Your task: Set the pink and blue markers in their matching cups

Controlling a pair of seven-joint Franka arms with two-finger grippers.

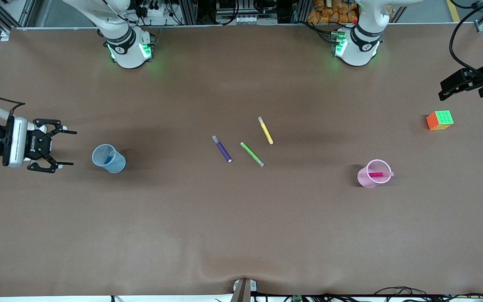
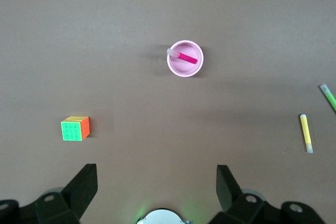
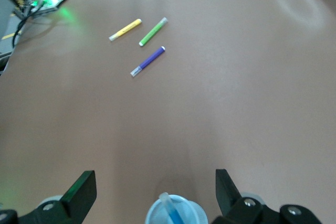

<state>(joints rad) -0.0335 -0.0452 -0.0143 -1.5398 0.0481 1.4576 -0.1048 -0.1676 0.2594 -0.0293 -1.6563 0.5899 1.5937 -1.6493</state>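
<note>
The light blue cup (image 1: 118, 165) stands upright toward the right arm's end of the table, with the blue marker (image 1: 108, 159) inside it. The pink cup (image 1: 363, 178) stands upright toward the left arm's end, with the pink marker (image 1: 377, 174) leaning in it, its cap at the rim. My right gripper (image 1: 73, 148) is open and empty beside the blue cup, apart from it. My left gripper (image 1: 449, 88) is open and empty, up above the table's edge near the cube. The left wrist view shows the pink cup (image 2: 185, 73) and pink marker (image 2: 186, 57); the right wrist view shows the blue cup (image 3: 152, 214) and blue marker (image 3: 173, 212).
A dark purple marker (image 1: 222, 149), a green marker (image 1: 252, 154) and a yellow marker (image 1: 265, 130) lie loose at the table's middle. A coloured puzzle cube (image 1: 440, 120) sits toward the left arm's end, farther from the front camera than the pink cup.
</note>
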